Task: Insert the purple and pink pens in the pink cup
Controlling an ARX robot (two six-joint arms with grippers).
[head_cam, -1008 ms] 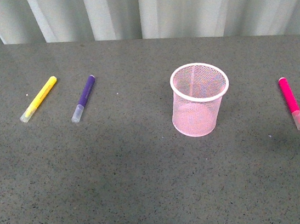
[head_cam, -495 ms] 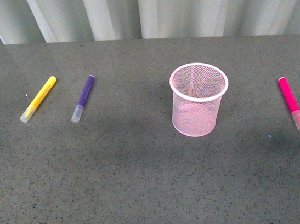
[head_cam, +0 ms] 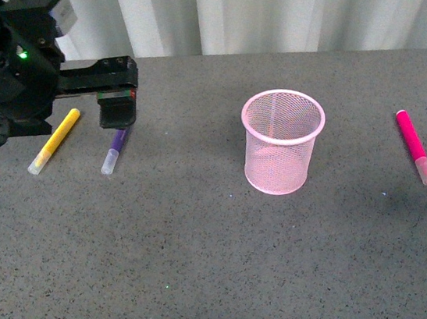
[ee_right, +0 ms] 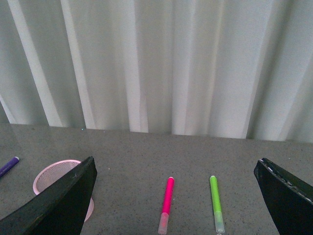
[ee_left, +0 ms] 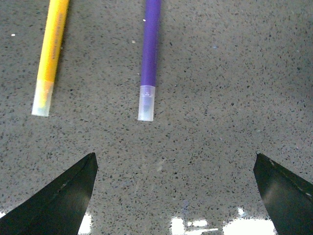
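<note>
Black and bulky, my left arm comes in from the far-left corner of the front view, its forearm roughly level above the grey speckled table (head_cam: 212,270). My left gripper (head_cam: 116,111) points down and hides the far end of the purple pen (head_cam: 111,155). Its jaws are spread wide and carry nothing. In the left wrist view both fingertips (ee_left: 68,196) hang clear of the pen, which lies ahead of the gap between them with its frosted cap nearest and is not touched. The yellow marker (head_cam: 55,140) lies just beside the pen, apart from it.

The pink cup (head_cam: 278,168) stands upright mid-table, well to the right of that gripper, and the pink pen (head_cam: 414,142) lies well beyond the cup. My right gripper (ee_right: 176,205), seen only by its wrist camera, is also spread wide and empty, facing the curtain (ee_right: 156,63). The pink pen lies ahead of it, with a green marker (ee_right: 215,198) alongside.
</note>
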